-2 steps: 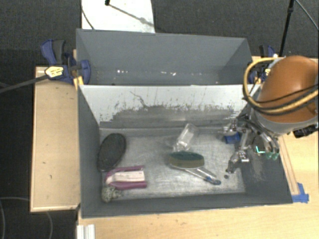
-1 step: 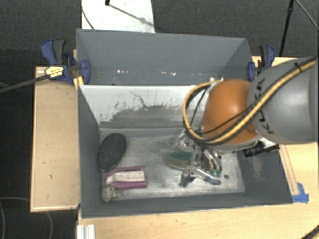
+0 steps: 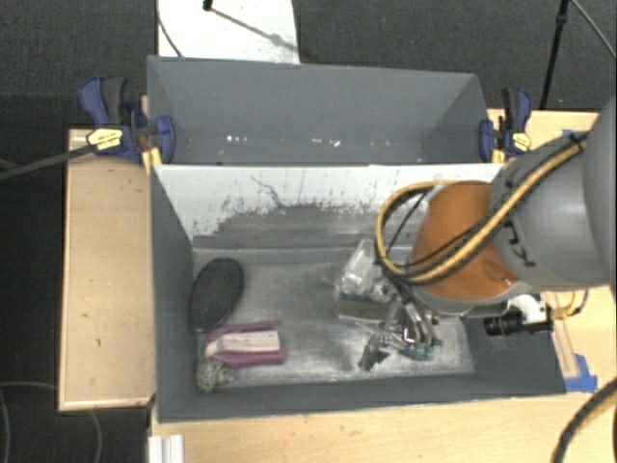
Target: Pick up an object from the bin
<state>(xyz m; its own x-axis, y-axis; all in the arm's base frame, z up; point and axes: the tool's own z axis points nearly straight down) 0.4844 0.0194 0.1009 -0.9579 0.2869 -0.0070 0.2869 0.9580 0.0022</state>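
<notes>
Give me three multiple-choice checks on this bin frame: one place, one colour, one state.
1. Where in the bin does the dark oval lie?
A. the view's right, under the arm
B. the view's left, on the floor
C. on the back wall

2. What colour is the packet just in front of the oval?
A. pink-purple
B. yellow
C. green

3. Where is the end effector?
A. outside the bin
B. over the oval
C. down in the bin's right part, by the clear wrapper

Key:
1 B: the oval rests on the floor close to the left wall.
2 A: the packet's top face reads pink-purple.
3 C: the end effector sits low at the right, well apart from the oval.
</notes>
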